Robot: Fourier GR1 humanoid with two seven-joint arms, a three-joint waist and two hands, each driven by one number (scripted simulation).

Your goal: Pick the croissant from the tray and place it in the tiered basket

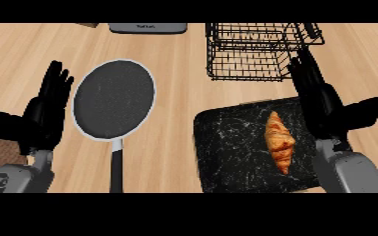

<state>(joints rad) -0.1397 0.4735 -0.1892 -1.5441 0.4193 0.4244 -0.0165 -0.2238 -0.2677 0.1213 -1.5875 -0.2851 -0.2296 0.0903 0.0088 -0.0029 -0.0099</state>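
Pre-grasp step. Croissant (280,141) on tray (229,155), untouched; right hand (316,97) open at its 3 o'clock; tiered basket (258,50) at 12. Left hand (46,111) open, resting. Next: fingers close round croissant.

A pale wooden surface (184,70) with a light plank grain carries everything here. On its left part lies a round dark frying pan (114,100) with a pale rim, its black handle pointing toward the near edge. At the near right lies a black marble-veined rectangular tray (232,152). Behind the tray, toward the far right, stands a black wire tiered basket (255,50). At the far edge sits a flat grey appliance (148,27), only partly visible.
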